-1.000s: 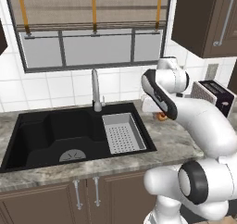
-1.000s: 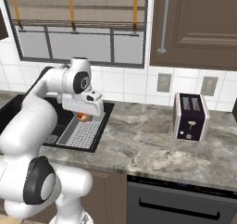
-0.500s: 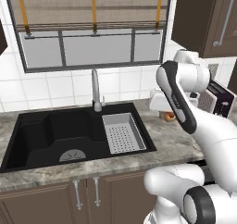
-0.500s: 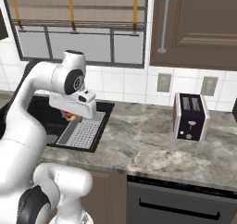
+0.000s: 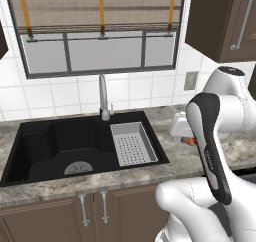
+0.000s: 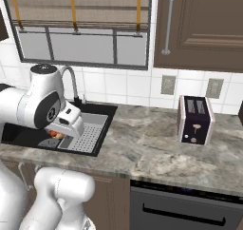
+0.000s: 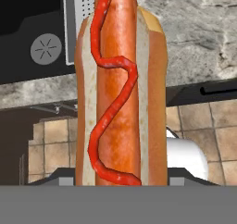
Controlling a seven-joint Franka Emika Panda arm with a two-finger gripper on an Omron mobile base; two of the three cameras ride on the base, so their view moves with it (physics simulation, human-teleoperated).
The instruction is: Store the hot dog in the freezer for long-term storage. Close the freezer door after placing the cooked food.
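Note:
The hot dog point(image 7: 121, 93), a red-orange sausage with a ketchup squiggle in a tan bun, stands lengthwise between the fingers of my gripper point(image 7: 121, 181), which is shut on it. From the left base view my gripper point(image 5: 186, 136) hangs over the counter just right of the sink, with a bit of the hot dog point(image 5: 190, 141) showing under the white hand. In the right base view my gripper point(image 6: 60, 133) and the hot dog point(image 6: 57, 135) are low, just left of the sink's strainer tray. The freezer and the freezer door are out of view.
A black sink point(image 5: 45, 151) with a grey strainer tray point(image 5: 131, 145) and a faucet point(image 5: 103, 98) is set into the granite counter point(image 6: 147, 148). A toaster point(image 6: 194, 120) stands at the right. Dark cabinets point(image 6: 199, 24) hang above; an appliance front point(image 6: 185, 210) sits below the counter.
The arm has swung its elbow round. The hand with the hot dog has dropped lower and come back toward the counter's front edge. The grip has stayed shut.

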